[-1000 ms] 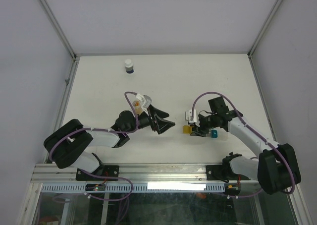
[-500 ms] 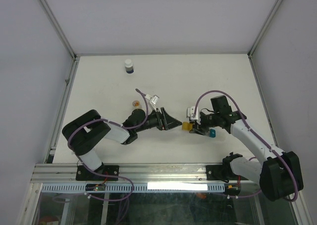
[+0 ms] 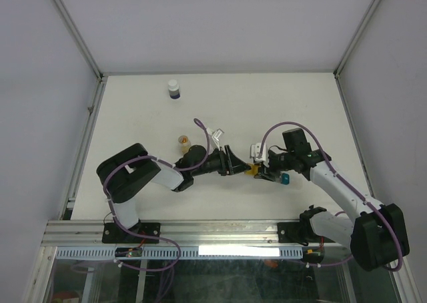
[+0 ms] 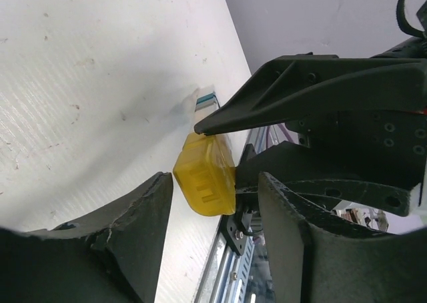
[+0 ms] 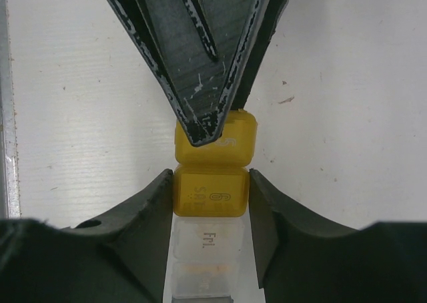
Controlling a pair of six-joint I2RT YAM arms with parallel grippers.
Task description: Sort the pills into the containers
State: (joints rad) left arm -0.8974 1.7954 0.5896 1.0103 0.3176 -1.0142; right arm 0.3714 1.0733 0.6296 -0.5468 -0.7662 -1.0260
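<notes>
Sorting looked barely begun: the right hand (image 3: 265,171) was clamped on the containers (image 5: 208,203) at the bench's (image 3: 300,109) near middle. The left hand (image 3: 237,164), fingers apart, nosed at the yellow box (image 4: 205,174). An orange item (image 3: 181,140) lay loose to the left, and whether any box held pills could not be told.

Yellow container (image 5: 211,191); teal container (image 3: 285,179) (plus clear container (image 5: 203,249)); white table (image 3: 280,103).

1. Left arm (image 3: 143,176): glossy black joint housings joined by white link shells.
2. Right arm (image 3: 340,189): the same black-and-white build.
3. A thin purple cable (image 3: 280,126) loops along each arm.
4. Left gripper fingers (image 4: 127,236): matt black, tapered, with scuffed edges.
5. Right gripper fingers (image 5: 133,223): black, rounded, one with a small round hole.
</notes>
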